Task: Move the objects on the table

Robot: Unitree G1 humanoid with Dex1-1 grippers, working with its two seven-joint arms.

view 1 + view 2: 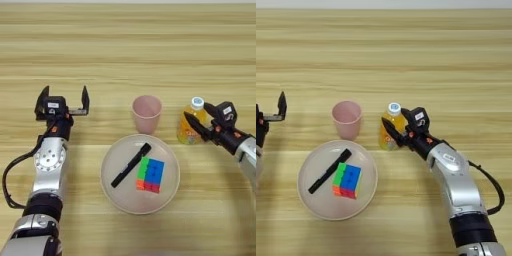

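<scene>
The wooden table [125,45] is seen from above, its planks running across the whole view. Near the middle, a round pale plate [112,187] is set, and on it the puzzle cube [150,174] is lying, green and blue faces up, red and orange along its near side. Just to the cube's left, a black marker [131,165] is laid diagonally on the same plate, touching or nearly touching the cube's corner. Behind the plate, a pink cup [147,114] is stood upright, close to the plate's far rim.

To the right of the cup, the orange drink bottle [390,129] is found upright on the table, white cap on top. The right gripper [397,126] is placed at it: one black finger is seen across the bottle's front, the other behind, so the bottle is bracketed by a narrow pincer. Whether a firm grasp is made cannot be told.

On the left side, the left gripper [63,102] is held wide apart, well clear of cup and plate, nothing between its fingers.
</scene>
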